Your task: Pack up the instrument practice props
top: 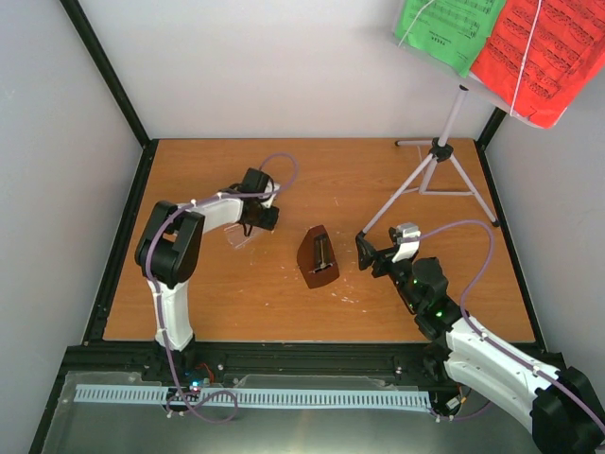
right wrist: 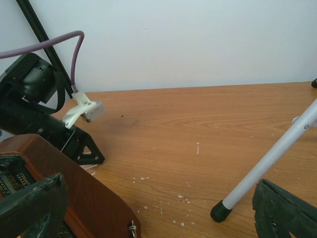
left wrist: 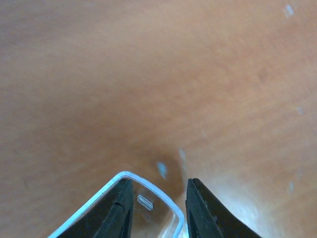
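The dark brown metronome (top: 319,257) stands mid-table without its cover; its side shows in the right wrist view (right wrist: 79,198). The clear cover (top: 241,236) lies on the table left of it. My left gripper (top: 259,216) is down on it, jaws narrowed onto its rounded end (left wrist: 148,191). My right gripper (top: 367,251) is wide open and empty (right wrist: 158,213), between the metronome and a leg (right wrist: 277,153) of the white tripod music stand (top: 435,156). The green sheet (top: 454,28) and the red sheet (top: 539,57) sit on the stand's plate at the top right.
The stand's rubber foot (right wrist: 219,212) rests on the wood just inside my right finger (right wrist: 285,213). White flecks dot the orange table (top: 236,303). Black frame rails (top: 104,85) and white walls bound the table at the back and sides.
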### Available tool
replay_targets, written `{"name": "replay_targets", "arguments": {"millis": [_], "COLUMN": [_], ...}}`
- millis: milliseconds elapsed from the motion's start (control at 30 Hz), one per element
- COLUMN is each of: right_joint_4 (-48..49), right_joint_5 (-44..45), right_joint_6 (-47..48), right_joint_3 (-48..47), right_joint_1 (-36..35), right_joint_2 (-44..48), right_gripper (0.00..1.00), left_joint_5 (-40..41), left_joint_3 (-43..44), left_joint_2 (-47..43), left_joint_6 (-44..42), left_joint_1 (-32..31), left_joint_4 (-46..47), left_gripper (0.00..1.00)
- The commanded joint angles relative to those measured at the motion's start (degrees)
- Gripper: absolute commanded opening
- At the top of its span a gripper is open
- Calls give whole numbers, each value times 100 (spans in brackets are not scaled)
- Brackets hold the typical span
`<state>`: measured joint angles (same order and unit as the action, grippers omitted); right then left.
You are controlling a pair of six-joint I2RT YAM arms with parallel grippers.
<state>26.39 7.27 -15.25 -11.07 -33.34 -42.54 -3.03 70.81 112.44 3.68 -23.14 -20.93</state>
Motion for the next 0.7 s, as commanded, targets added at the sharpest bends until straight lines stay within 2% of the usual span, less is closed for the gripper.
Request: {"name": "replay_targets", "arguments": {"millis": [0,133,333,467,667], "right_joint_4": [52,32,83,150,132], "right_joint_5": [62,98,52,16,80], "right_joint_6": [76,94,79,37,5], "right_joint_3": [59,64,69,70,39], "right_joint_1": [41,40,39,43,39], "right_joint_2": [4,27,-45,-130,-228], "right_gripper": [100,100,100,100,100], "left_joint_5": [-462,-410,-271,-356,118], "left_joint_3": [547,601,-281,-719,-1024], "left_joint_2": [417,419,-518,-993,-1151], "left_joint_6": [657,431,163,460,684], "left_joint_1": [345,371,371,241,-213], "left_joint_4": [-180,-328,-496,-677,-624], "left_gripper": [36,49,65,65,61]}}
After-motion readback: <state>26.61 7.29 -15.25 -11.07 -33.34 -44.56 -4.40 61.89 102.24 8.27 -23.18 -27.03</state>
